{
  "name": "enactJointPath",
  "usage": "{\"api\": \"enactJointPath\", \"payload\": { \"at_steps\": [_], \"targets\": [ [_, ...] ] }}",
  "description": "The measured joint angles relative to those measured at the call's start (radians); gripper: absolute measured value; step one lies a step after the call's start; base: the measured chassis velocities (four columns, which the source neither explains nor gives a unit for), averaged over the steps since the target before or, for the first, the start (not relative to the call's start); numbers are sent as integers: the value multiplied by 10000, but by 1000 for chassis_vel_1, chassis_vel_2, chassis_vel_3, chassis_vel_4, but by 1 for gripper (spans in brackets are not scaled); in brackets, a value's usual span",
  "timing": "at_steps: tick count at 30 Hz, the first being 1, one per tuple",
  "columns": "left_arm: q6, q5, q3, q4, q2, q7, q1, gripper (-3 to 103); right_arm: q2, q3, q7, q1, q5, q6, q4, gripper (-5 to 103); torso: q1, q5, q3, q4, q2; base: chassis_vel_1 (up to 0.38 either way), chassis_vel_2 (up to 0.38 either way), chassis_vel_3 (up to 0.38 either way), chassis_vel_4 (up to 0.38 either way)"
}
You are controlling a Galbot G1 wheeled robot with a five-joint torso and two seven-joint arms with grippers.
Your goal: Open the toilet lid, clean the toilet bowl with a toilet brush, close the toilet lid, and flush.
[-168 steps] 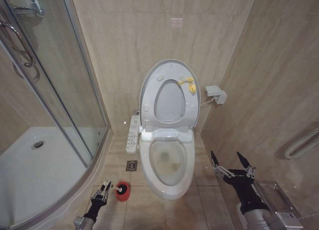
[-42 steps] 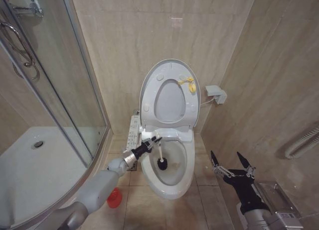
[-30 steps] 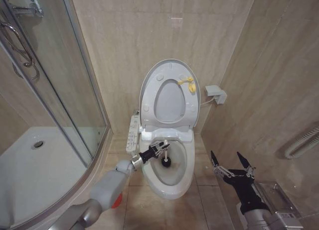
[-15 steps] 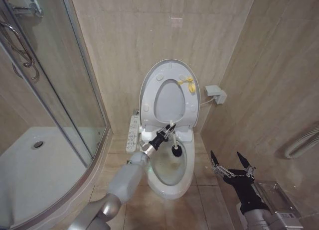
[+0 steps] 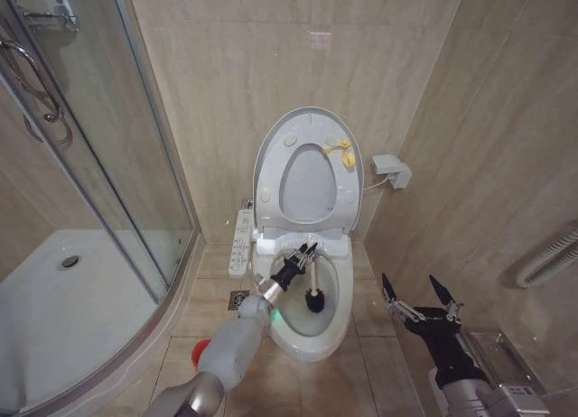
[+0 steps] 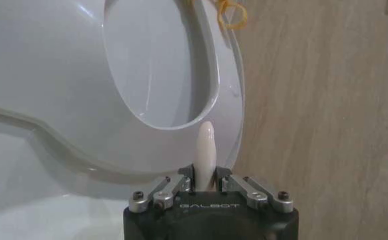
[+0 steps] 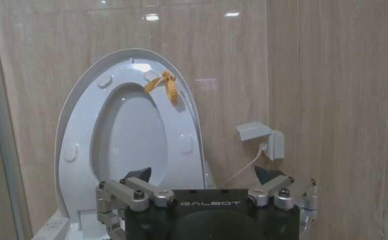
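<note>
The toilet lid [image 5: 307, 133] stands raised against the back wall, its yellow loop tag [image 5: 339, 151] near the top. Below it lies the open toilet bowl [image 5: 312, 331] with a brownish-stained inside. My left gripper [image 5: 302, 254] reaches over the bowl's left rim and is shut on the toilet brush's white handle [image 6: 205, 145]. The dark brush head [image 5: 314, 301] sits inside the bowl. In the left wrist view the lid [image 6: 54, 75] is close ahead. My right gripper [image 5: 420, 295] hangs open at the right of the toilet, facing the lid [image 7: 87, 140].
A glass shower enclosure [image 5: 135, 164] and white shower tray [image 5: 72, 300] take up the left. A red brush holder [image 5: 200, 349] stands on the floor behind my left arm. A side control panel [image 5: 241, 241], floor drain [image 5: 238, 300] and wall socket box [image 5: 393, 171] flank the toilet.
My left gripper went from the red holder on the floor up into the bowl with the brush. In the last half second the brush head moved from the bowl's back toward its middle.
</note>
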Motion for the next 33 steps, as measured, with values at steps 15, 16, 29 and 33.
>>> {"api": "enactJointPath", "payload": {
  "at_steps": [15,16,29,33],
  "targets": [
    [305,14,334,-2212,1636,-437,1412,20,0,0,0,0,0,0,0,100,0,-1,-1,2,0,0,0,0,0],
    [354,-60,262,-2446,1789,-509,1669,20,0,0,0,0,0,0,0,100,0,-3,-1,2,0,0,0,0,0],
    [1244,-2387,-154,-3988,2391,-1736,3095,20,0,0,0,0,0,0,0,100,0,0,1,-2,-1,0,0,0,0],
    [1337,-2590,14,-3938,2216,-1765,2858,20,0,0,0,0,0,0,0,100,0,0,1,-3,0,0,0,0,0]
  ]
}}
